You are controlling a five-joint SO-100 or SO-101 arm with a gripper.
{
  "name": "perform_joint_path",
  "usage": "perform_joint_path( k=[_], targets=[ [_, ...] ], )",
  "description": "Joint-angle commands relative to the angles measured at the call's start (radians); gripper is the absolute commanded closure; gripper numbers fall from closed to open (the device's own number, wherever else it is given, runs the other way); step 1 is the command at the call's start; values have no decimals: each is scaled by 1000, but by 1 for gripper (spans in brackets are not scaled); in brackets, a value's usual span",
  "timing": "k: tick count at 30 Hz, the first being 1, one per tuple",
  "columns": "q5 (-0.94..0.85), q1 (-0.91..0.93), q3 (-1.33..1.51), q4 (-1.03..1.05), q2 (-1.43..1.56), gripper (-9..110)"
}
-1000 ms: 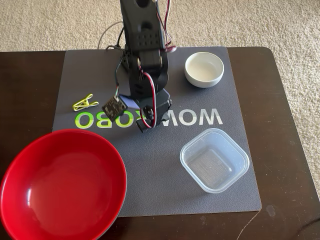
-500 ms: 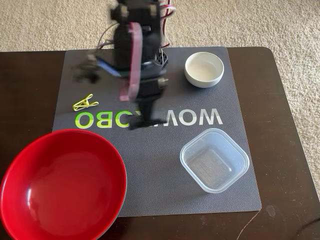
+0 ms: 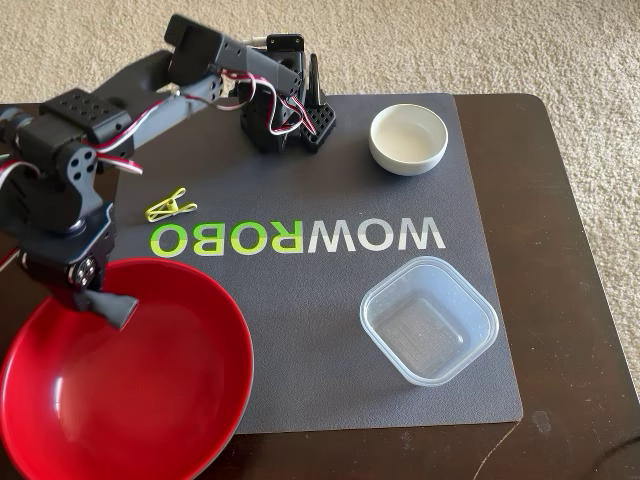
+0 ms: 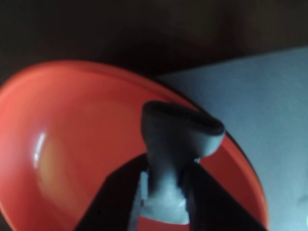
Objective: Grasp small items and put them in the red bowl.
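My gripper (image 3: 108,298) hangs over the far left rim of the large red bowl (image 3: 150,400). In the wrist view the gripper (image 4: 166,187) is shut on the waist of the dark grey bone-shaped piece (image 4: 179,132), which it holds upright above the red bowl (image 4: 72,144). The yellow-green wire clip (image 3: 168,207) lies on the mat, just behind the left end of the lettering. The clear square tub (image 3: 428,320) stands at the mat's right front. The small white bowl (image 3: 408,138) stands at the back right.
A grey mat (image 3: 330,340) with WOWROBO lettering covers the dark brown table (image 3: 565,250). The arm's base (image 3: 285,115) stands at the mat's back edge, and its links reach to the left. Beige carpet surrounds the table.
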Motion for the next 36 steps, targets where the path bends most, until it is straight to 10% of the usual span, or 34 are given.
perform_joint_path(
  k=[1,23,36],
  targets=[
    [26,-66,-272,38,-143,101],
    [129,-232,-106,126,186,69],
    [242,-916,658,78,649,69]
  ],
)
